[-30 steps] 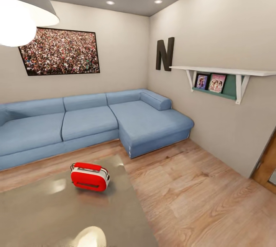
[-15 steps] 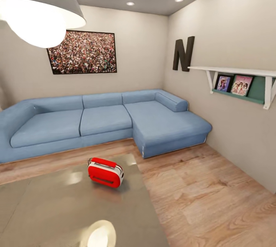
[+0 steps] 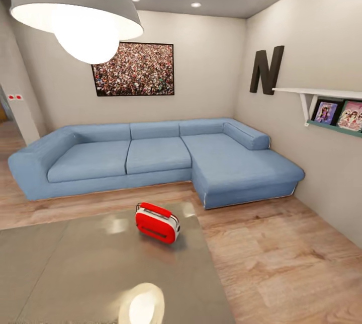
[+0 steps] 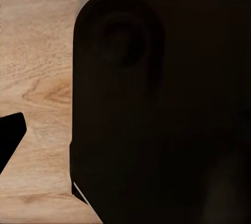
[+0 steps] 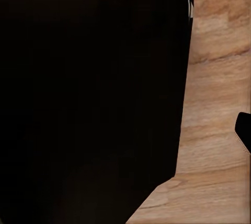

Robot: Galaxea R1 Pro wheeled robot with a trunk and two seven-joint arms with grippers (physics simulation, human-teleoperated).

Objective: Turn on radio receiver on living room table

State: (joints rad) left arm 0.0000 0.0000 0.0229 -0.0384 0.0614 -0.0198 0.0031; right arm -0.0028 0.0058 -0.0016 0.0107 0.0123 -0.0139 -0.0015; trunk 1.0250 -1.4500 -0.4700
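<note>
The radio receiver (image 3: 157, 222), a small rounded red box with a white middle band and a thin handle, lies on the far right part of the grey glossy table (image 3: 75, 268) in the head view. Its dial side is turned away from me. Behind it the living room shows a blue L-shaped sofa (image 3: 161, 158) and a framed crowd picture (image 3: 133, 69). In the left wrist view a black fingertip (image 4: 10, 138) juts over the wood floor beside a large dark robot body (image 4: 162, 104). In the right wrist view another dark fingertip (image 5: 244, 130) shows at the edge.
A big pendant lamp (image 3: 75, 12) hangs close to the camera at upper left. A wall shelf (image 3: 327, 100) with pictures and a black letter N (image 3: 267, 70) are on the right wall. Light wood floor (image 3: 281, 258) runs right of the table.
The whole head view has swung left, so the camera moved: sofa, picture, radio and lamp now sit further right in the picture, and a left doorway has come in.
</note>
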